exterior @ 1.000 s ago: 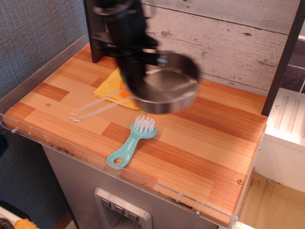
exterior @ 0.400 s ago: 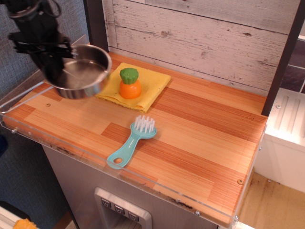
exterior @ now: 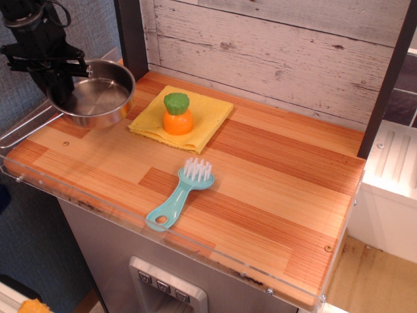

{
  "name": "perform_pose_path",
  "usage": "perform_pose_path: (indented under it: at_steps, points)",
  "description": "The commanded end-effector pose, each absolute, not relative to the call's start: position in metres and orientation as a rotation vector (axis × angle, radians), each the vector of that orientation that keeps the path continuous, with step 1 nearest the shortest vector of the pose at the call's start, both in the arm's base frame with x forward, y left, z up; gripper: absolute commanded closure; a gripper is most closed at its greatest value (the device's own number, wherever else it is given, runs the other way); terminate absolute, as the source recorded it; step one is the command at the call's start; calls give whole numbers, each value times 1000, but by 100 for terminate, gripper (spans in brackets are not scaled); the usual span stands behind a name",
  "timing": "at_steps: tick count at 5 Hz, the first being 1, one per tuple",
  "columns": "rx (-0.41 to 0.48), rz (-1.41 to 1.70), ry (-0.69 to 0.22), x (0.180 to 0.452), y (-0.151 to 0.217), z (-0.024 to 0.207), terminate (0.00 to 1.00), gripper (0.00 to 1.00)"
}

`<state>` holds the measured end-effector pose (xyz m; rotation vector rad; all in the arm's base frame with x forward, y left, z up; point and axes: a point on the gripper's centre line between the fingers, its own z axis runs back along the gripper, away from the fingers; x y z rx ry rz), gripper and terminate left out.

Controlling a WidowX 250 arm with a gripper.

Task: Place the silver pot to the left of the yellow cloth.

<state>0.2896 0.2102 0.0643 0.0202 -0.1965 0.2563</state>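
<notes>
The silver pot is at the far left of the wooden counter, just left of the yellow cloth. It hangs low over the wood or rests on it; I cannot tell which. Its wire loop handle points left, past the counter's edge. My black gripper comes down from the upper left and is shut on the pot's left rim. The fingertips are partly hidden by the rim. An orange-and-green toy vegetable stands on the cloth.
A teal dish brush lies in the front middle of the counter. A clear plastic lip runs along the left and front edges. A plank wall and a dark post stand behind. A white rack is at the right.
My gripper carried the pot from above the cloth's right side leftward across the cloth, then down to the counter's far left. The toy vegetable and cloth are now uncovered.
</notes>
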Motion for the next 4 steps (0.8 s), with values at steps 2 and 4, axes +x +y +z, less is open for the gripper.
perform_pose_path:
  at_steps: [2,4]
  points:
    - [89,263,-208,297,237,50,0,100]
    - [99,254,-201,305,241,38,0,100]
